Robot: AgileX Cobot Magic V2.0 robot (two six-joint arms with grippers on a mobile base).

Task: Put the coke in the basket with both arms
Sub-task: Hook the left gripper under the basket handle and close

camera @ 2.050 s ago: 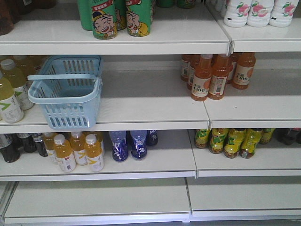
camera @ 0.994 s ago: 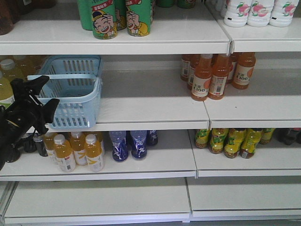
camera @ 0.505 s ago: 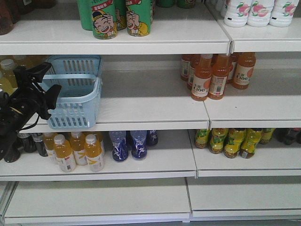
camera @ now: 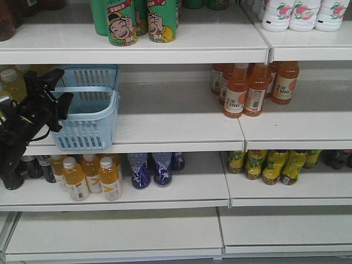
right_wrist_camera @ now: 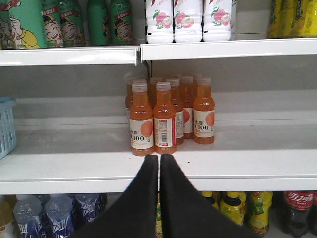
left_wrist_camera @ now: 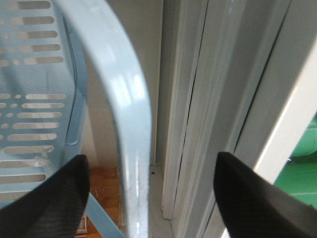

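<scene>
The light blue basket stands at the left of the middle shelf, its hoop handle lying across the top. My left gripper is open at the handle's left end. In the left wrist view the handle runs between the two black fingertips, nearer the left one, with the slotted basket wall beside it. My right gripper is shut on nothing, level with the middle shelf's front edge, and the basket's corner shows at the far left. The coke is at the lower right of the right wrist view.
Orange juice bottles stand on the middle shelf to the right. Green cartoon cans and white bottles fill the top shelf. Yellow, blue and green bottles line the shelf below, and a dark cola bottle is at lower right.
My left arm came in from the left edge and moved down and to the right, bringing its open gripper to the basket's handle. The basket has not moved.
</scene>
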